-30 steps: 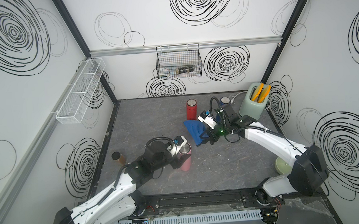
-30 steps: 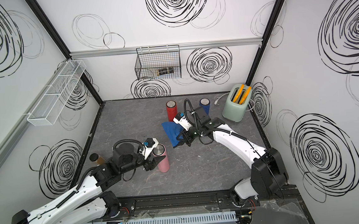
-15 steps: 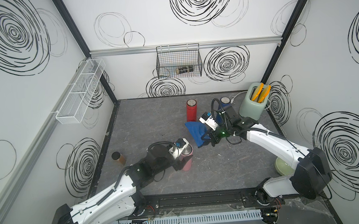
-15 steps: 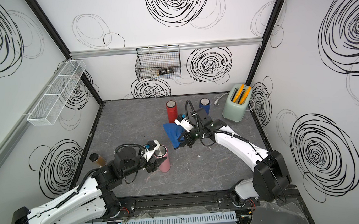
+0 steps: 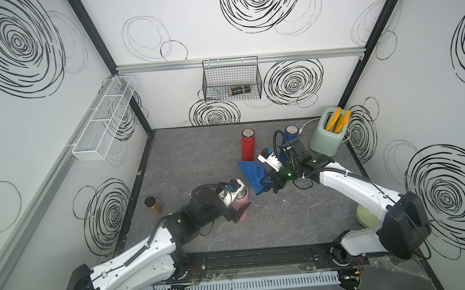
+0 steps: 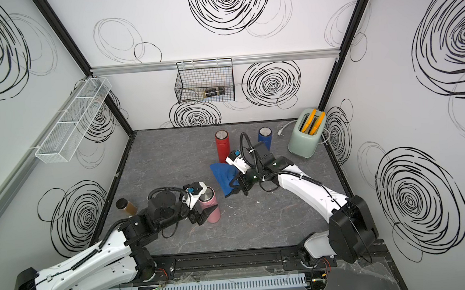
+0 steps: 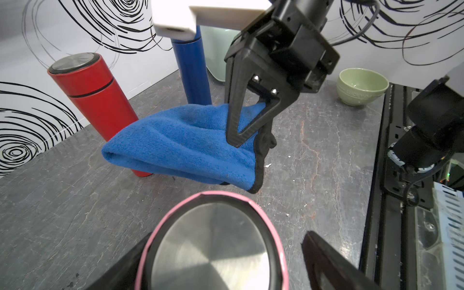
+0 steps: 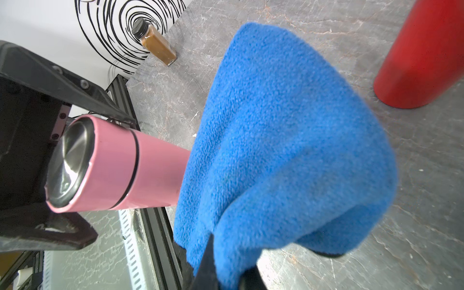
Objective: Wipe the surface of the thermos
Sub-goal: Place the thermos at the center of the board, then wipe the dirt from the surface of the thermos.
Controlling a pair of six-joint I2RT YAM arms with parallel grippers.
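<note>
Toward the front of the grey stone-patterned tabletop (image 5: 198,153), left of its middle, a pink thermos (image 5: 243,199) of cylindrical shape with a brushed steel lid is seen standing upright. It is straddled by the left hand (image 6: 203,209), whose black jaws are spread wide. In the left wrist view one finger (image 7: 329,266) is set clearly apart from the pink wall, while the opposite finger lies close against the other side, where contact cannot be told. Nothing is gripped by this hand.

Just behind and to the right of the thermos, a blue fleece cloth (image 5: 252,175) with a dark hem is pinched at one edge by the fully closed right hand (image 5: 267,183) and is draped downward from it. In both top views a narrow gap is shown between cloth and thermos.

Beyond the cloth, a red cylindrical flask (image 5: 248,148) and a dark blue cylindrical flask (image 5: 291,132) are stood upright, with a pale green toaster (image 5: 323,142) holding orange slices at the far right corner. A small glass bottle of brown powder (image 5: 153,205) is placed near the left wall, and a green ceramic bowl (image 7: 361,84) is seen by the right arm's base.
</note>
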